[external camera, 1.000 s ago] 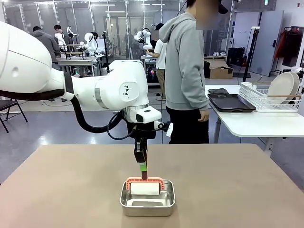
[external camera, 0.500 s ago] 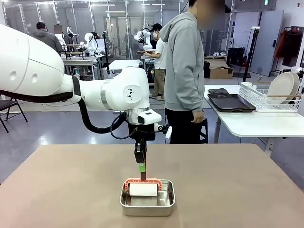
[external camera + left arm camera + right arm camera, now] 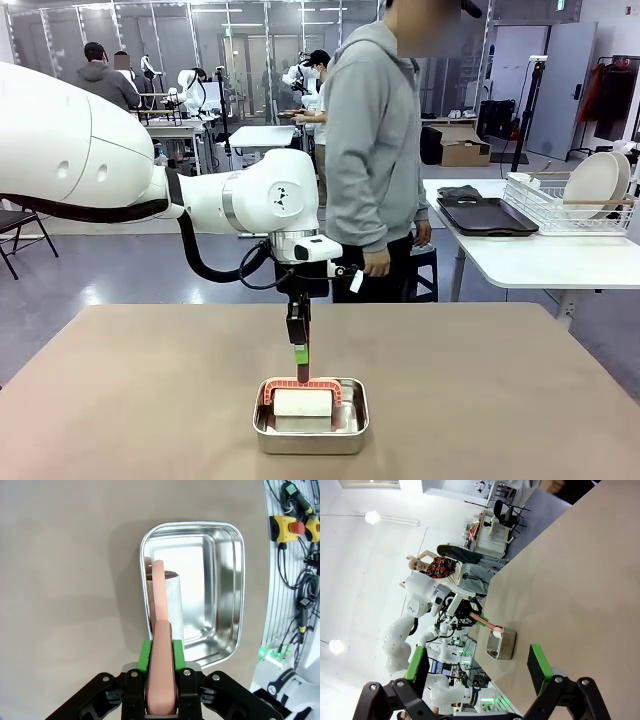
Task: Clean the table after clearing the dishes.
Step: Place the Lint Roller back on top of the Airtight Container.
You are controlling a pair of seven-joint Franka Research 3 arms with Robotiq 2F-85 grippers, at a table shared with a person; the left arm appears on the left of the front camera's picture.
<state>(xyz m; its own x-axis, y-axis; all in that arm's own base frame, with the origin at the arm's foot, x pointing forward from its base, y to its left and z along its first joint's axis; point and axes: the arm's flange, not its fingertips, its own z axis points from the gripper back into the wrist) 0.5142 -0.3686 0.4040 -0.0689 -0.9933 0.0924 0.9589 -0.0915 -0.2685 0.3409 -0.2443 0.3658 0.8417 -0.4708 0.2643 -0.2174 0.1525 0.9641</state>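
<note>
Tan-brown and bare over most of its top, the surface (image 3: pixel 150 400) spans the lower half of the front view, with open room left and right of a small steel pan (image 3: pixel 311 430) that sits low in the middle, near the bottom edge of the frame. From the picture's left the left arm reaches in, and its left hand (image 3: pixel 301 376) hangs straight down over the pan, closed tight on the salmon-pink handle of a roller (image 3: pixel 302 400), whose white roll lies inside the pan. In the left wrist view the green pads (image 3: pixel 145 653) clamp that handle on both sides, and the roll lies along the pan's left wall, leaving the right part of the pan bare. Low in the right wrist view, the right hand (image 3: pixel 478 668) stands wide with nothing between its fingers, above open tabletop well apart from the pan.

Behind the far edge of the surface, upper middle of the frame, a person in a grey hoodie (image 3: pixel 372 140) stands. At the right edge, a white side table (image 3: pixel 540 262) carries dark trays (image 3: pixel 487 216) and a wire rack holding white plates (image 3: pixel 595 184).
</note>
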